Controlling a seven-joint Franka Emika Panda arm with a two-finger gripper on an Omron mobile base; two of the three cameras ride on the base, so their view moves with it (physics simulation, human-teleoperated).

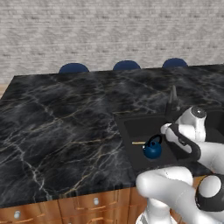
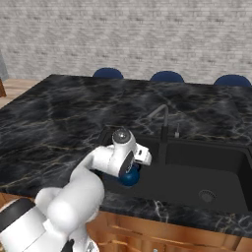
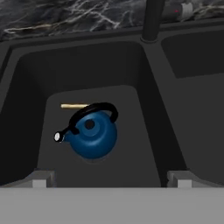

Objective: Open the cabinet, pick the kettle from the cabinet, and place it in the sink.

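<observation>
A small round dark-blue kettle with a black arched loop handle stood upright on the floor of the rectangular dark recessed sink, its short spout pointing left in the hand view. A thin tan stick lay just behind it. The slim dark faucet rose from the rim, and the gripper fingertips stood wide apart, clear of the kettle.

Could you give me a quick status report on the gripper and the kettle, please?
Gripper open, above the sink, holding nothing. Kettle upright on the basin floor, released. Thin tan stick lies behind it; nothing in the way.
</observation>
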